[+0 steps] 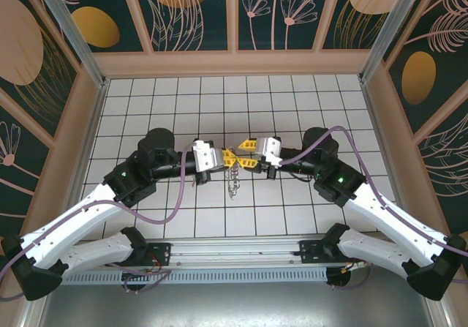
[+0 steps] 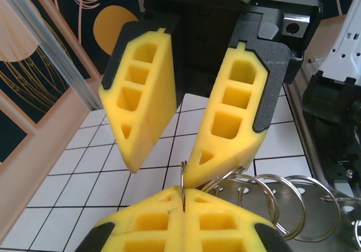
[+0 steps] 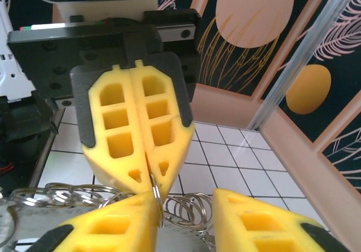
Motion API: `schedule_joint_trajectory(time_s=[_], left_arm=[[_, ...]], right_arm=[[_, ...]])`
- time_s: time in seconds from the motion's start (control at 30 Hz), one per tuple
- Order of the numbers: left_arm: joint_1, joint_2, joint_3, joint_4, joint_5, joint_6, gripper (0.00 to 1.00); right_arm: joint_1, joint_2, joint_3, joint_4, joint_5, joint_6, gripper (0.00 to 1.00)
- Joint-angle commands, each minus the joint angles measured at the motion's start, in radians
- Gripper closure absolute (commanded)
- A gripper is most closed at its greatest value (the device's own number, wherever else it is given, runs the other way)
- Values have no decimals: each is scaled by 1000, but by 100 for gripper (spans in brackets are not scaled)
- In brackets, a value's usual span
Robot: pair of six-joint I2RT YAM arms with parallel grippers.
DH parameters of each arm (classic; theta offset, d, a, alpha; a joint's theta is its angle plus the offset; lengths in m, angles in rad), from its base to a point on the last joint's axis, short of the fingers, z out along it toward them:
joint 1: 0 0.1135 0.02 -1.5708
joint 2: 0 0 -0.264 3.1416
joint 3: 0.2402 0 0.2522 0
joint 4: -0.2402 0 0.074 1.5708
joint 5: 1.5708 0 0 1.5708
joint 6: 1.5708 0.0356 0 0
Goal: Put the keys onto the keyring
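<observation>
The left pincer (image 2: 183, 194) is pressed together on the thin wire of the keyring (image 2: 183, 176) and holds it edge-on above the surface (image 1: 183, 217). A chain of linked silver rings (image 2: 271, 204) trails from that grip. In the top view a small silvery bunch, probably the keys (image 1: 234, 184), dangles just below the meeting point, clear of the tiles. The right pincer (image 3: 185, 198) faces the left one with its jaws apart around the ring, gripping nothing. I judge the task mid-way: the ring is lifted and presented, but I cannot tell whether any key is threaded. The threading itself seems left to do.
</observation>
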Motion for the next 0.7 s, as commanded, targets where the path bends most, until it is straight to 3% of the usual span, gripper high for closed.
schedule_joint_trajectory(time_s=[0.0,0.23,0.43,0.67], left_arm=[[-15,-15,-31,71,-15,-35,100],[6,-49,-159,152,-105,-200,100],[101,-78,-209,148,-180,-342,100],[186,-95,-237,94,-333,-431,100]], right_arm=[[9,-17,-21,42,56,57,65],[-21,-101,-118,185,222,288,48],[-69,-100,-139,133,378,391,46],[-170,59,-163,63,417,532,45]])
